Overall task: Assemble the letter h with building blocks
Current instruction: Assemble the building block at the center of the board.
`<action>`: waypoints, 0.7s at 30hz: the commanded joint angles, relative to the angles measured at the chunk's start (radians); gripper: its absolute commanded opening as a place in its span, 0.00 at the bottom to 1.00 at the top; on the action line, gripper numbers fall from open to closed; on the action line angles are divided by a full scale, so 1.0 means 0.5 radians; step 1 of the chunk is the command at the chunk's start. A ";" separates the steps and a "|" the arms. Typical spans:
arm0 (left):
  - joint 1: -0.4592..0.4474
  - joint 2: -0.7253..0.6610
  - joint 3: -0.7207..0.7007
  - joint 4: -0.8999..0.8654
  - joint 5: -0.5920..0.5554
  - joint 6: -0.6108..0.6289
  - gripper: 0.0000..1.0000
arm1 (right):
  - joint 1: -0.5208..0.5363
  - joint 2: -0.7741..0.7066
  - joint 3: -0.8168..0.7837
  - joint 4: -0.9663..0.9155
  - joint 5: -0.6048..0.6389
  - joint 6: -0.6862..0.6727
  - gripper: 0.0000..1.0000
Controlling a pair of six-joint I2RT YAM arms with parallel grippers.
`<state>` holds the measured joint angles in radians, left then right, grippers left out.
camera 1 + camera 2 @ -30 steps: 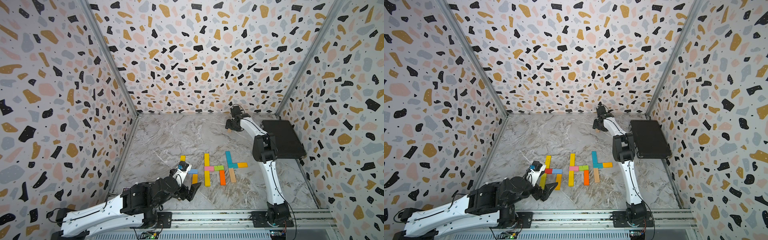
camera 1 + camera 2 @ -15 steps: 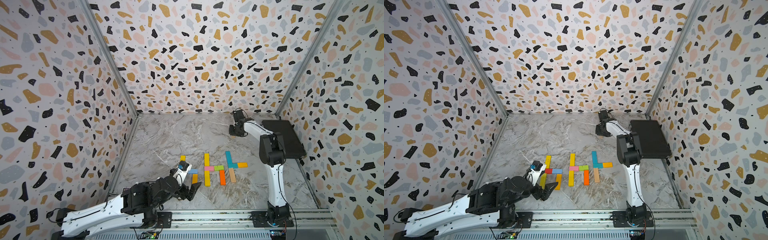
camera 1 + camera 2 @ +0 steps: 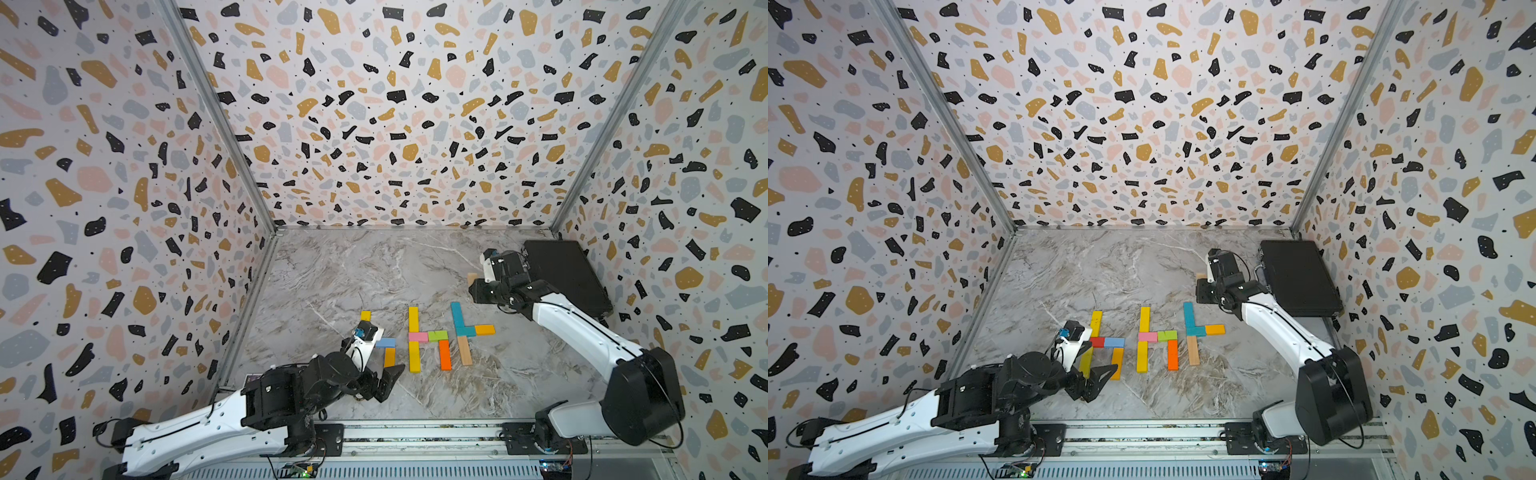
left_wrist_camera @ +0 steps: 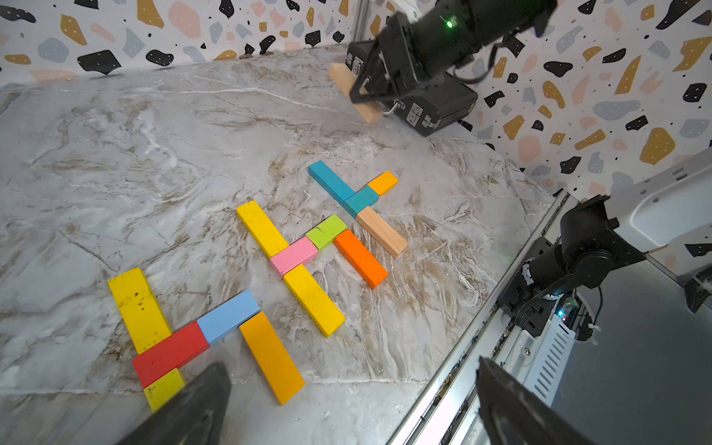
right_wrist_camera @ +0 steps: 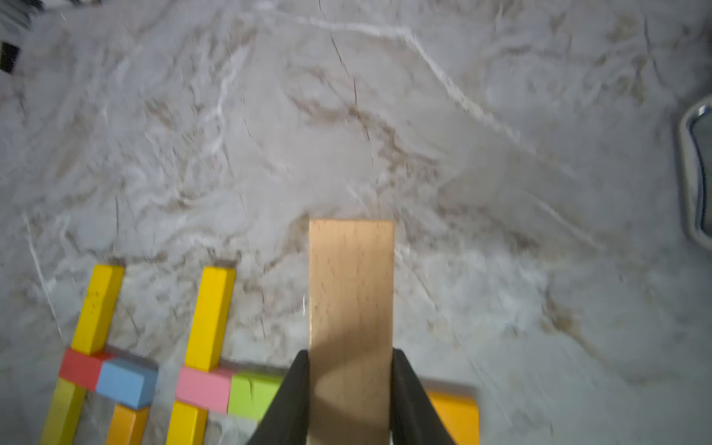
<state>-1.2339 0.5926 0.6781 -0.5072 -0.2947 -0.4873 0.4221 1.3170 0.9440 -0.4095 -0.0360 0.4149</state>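
Right pincer [image 5: 351,360] had just clamped on a plain wood block [image 5: 351,293], its jaws pinching the long sides, with the block sticking out ahead of the fingers. Left wrist view showed the same block clear of the tabletop [image 4: 192,135], tilted, in front of the black case [image 4: 435,104]. So the pick was done and the carry was on.

Versus a second ago: the right arm was stretched to the far back of the tabletop, pincer down at the block, jaws not yet shut. Half a second ago it was still far back beside the case. Now the arm was pulled in toward the letters with the block lifted, near the far end of the teal long block [image 3: 458,316]. Left arm looked unmoved across all frames. Left pincer [image 4: 350,364] was spread wide, held nothing, and hovered by the near end of the left letter.

Task status, my read: two h shapes looked complete, the left one (yellow, red, blue, orange) and the middle one (yellow, pink, green, orange). The third had the teal long block and laid wood block as the left stem, teal short block and orange short block [image 4: 383,183] as the bar, but no right leg. The held block likely goes below the orange short block, parallel to the laid wood block, and probably needs turning to line up.
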 commanded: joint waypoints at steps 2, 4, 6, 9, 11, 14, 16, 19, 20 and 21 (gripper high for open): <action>0.010 0.017 -0.032 0.127 0.056 -0.023 0.99 | 0.083 -0.329 -0.292 -0.345 0.035 0.136 0.19; 0.012 0.015 -0.036 0.138 0.065 -0.023 0.99 | 0.109 -0.475 -0.416 -0.444 0.032 0.190 0.19; 0.010 0.014 -0.040 0.146 0.067 -0.021 0.99 | 0.157 -0.615 -0.524 -0.537 0.048 0.235 0.19; 0.013 0.020 -0.044 0.151 0.066 -0.017 0.99 | 0.185 -0.717 -0.609 -0.642 0.073 0.270 0.19; 0.013 0.028 -0.043 0.161 0.073 -0.020 0.99 | 0.197 -0.742 -0.645 -0.680 0.079 0.280 0.18; 0.013 0.050 -0.034 0.164 0.077 -0.022 0.99 | 0.236 -0.706 -0.664 -0.665 0.071 0.318 0.18; 0.013 0.069 -0.023 0.163 0.077 -0.023 0.99 | 0.239 -0.632 -0.668 -0.660 0.108 0.317 0.18; 0.012 0.097 -0.004 0.163 0.078 -0.022 0.99 | 0.239 -0.524 -0.685 -0.607 0.125 0.314 0.18; 0.013 0.104 0.002 0.161 0.077 -0.021 0.99 | 0.239 -0.489 -0.683 -0.599 0.151 0.315 0.18; 0.011 0.108 0.008 0.159 0.071 -0.020 0.99 | 0.239 -0.458 -0.674 -0.595 0.176 0.315 0.18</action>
<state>-1.2331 0.6415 0.6655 -0.4671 -0.2661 -0.4908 0.5373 1.0649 0.6064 -0.7029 0.0082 0.5591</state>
